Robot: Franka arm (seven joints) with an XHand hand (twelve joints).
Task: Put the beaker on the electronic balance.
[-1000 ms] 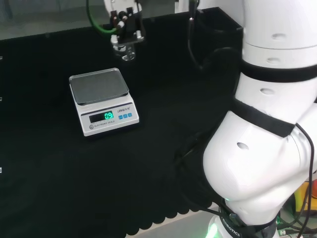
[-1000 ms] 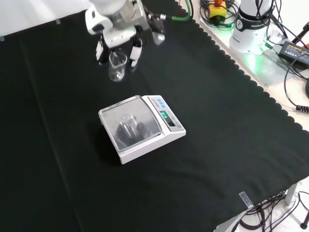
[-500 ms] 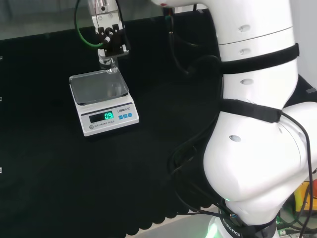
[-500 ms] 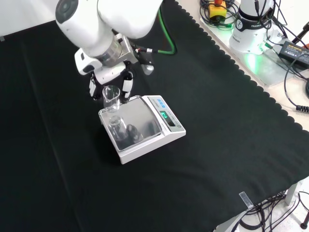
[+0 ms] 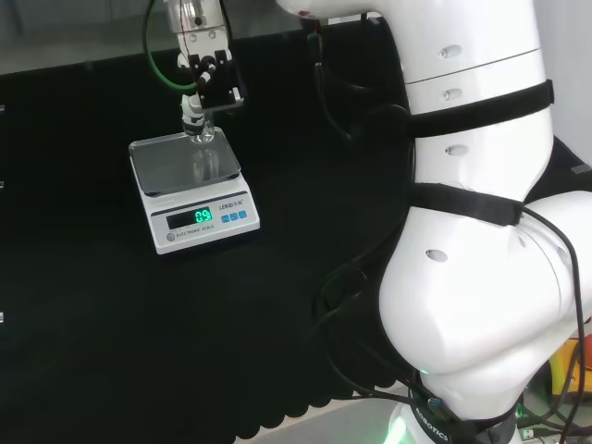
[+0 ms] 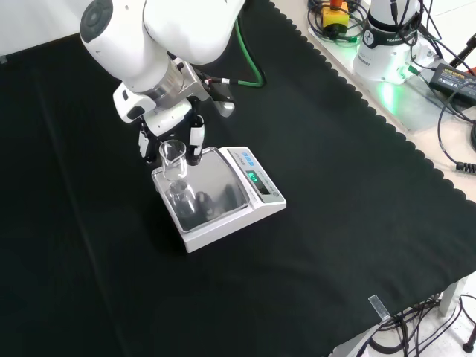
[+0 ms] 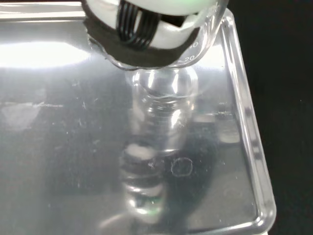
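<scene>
Holding: our hand [image 6: 167, 123] has its fingers curled round the beaker [image 6: 174, 158], pinching it near the rim.
Beaker: clear and upright over the electronic balance [image 6: 220, 197], above the pan's corner nearest the arm in the front view; we cannot tell whether its base touches the pan.
Balance: it sits on the black cloth [image 6: 335, 186], well in from the cloth's scalloped edge, display lit.
Risk: so close to the pan's edge, we judge a release could leave the base overhanging and tip the beaker onto the cloth.
Cause: letting go before the base is flat and further in.
</scene>
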